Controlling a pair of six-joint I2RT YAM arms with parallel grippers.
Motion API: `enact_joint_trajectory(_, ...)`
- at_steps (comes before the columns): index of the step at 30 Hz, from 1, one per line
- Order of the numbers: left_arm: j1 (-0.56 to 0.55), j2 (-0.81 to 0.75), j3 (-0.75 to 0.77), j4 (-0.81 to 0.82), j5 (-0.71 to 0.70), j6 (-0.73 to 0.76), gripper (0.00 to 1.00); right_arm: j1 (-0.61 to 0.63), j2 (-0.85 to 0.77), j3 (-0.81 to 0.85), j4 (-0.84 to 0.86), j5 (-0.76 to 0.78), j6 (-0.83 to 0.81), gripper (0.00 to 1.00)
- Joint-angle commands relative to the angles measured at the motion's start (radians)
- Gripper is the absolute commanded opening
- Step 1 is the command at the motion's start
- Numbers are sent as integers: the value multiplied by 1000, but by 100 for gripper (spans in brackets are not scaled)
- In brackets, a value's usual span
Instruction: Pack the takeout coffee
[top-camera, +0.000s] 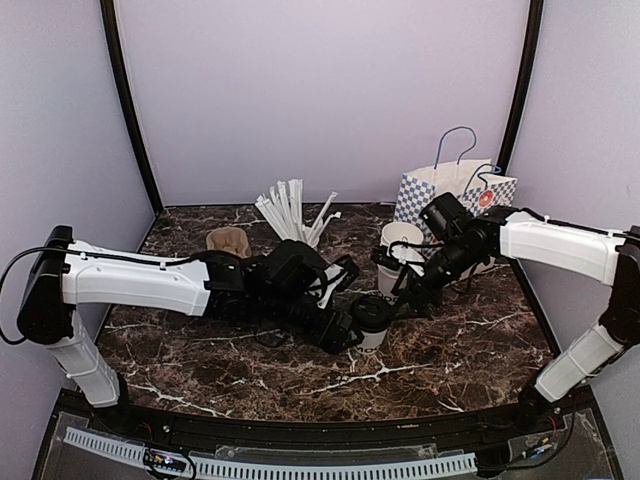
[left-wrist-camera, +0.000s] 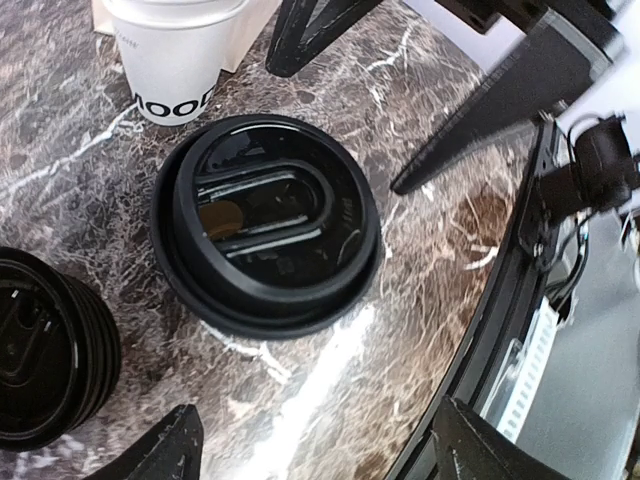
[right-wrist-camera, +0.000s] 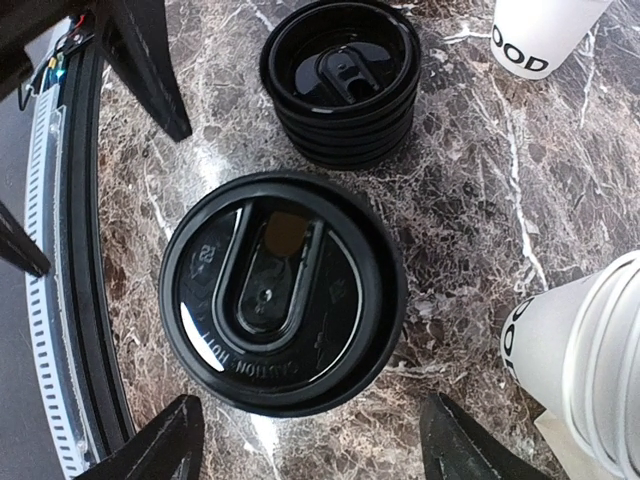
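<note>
The takeout coffee is a small white paper cup (top-camera: 372, 340) standing mid-table with its black lid (top-camera: 372, 312) on top. From above, the lid shows near the middle of the left wrist view (left-wrist-camera: 265, 225) and the right wrist view (right-wrist-camera: 283, 295) and hides the cup's body. My left gripper (top-camera: 345, 325) hangs just left of the cup, open and empty (left-wrist-camera: 315, 455). My right gripper (top-camera: 400, 300) hangs just right of it, open and empty (right-wrist-camera: 315, 445). Neither touches the cup.
A stack of black lids (right-wrist-camera: 340, 80) sits close by the cup (left-wrist-camera: 45, 360). Spare white cups (top-camera: 400, 245) stand behind it (right-wrist-camera: 590, 350). The cup of white straws (top-camera: 295, 212), brown pulp carrier (top-camera: 228, 241) and checkered paper bag (top-camera: 455, 192) stand at the back.
</note>
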Motion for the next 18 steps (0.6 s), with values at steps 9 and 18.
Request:
enact_joint_trajectory(9,46,77,36,152,92,-155,78,7,48,32,19,-95,-33,81)
enact_joint_trajectory(18,121,121,51,221,165,-133,70,7,11,-9,-35,-142,-71,80)
